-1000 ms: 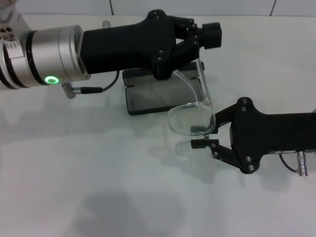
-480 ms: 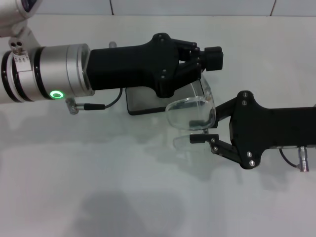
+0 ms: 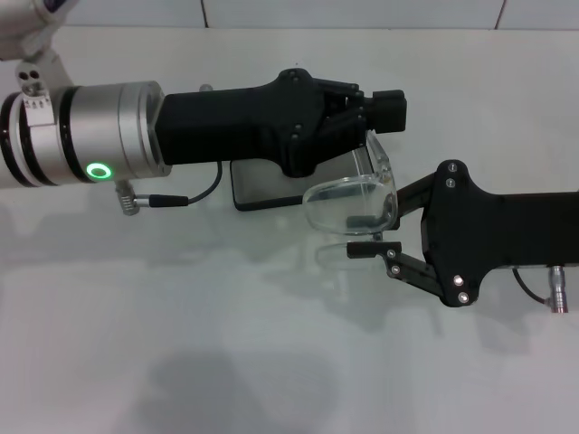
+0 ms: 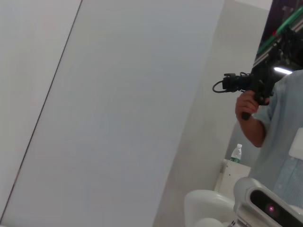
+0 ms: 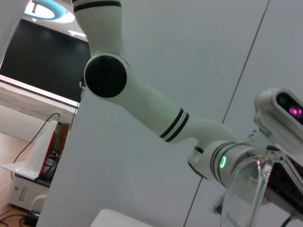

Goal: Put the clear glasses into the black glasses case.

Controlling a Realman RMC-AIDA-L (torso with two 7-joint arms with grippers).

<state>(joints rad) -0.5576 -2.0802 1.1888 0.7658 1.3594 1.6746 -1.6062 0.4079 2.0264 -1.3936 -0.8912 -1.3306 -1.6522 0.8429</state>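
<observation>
The glasses (image 3: 351,201) hang in the air between the 2 grippers, above the white table (image 3: 181,344), lens front turned toward the near side and one clear arm running back toward the left gripper (image 3: 375,113). That gripper reaches in from the left, roughly level and pointing right, its black fingers clenched on the far arm of the glasses well back from the hinge. The right gripper (image 3: 378,228) comes in from the right, also level and pointing left; its jaws are nearly shut, the upper finger behind the lens edge and the lower finger (image 3: 373,250) just beneath the frame, so the right end of the lens sits between them, and whether either finger touches the plastic cannot be told. The case (image 3: 262,185) lies open on the table under and behind the left gripper, mostly hidden by it, with only a strip of its grey inside showing; the glasses sit just to its right and are not in it. In the right wrist view the clear lens (image 5: 246,196) fills the lower corner with the left arm (image 5: 142,106) beyond it. The left wrist view shows a wall and a person (image 4: 279,127) holding a camera.
</observation>
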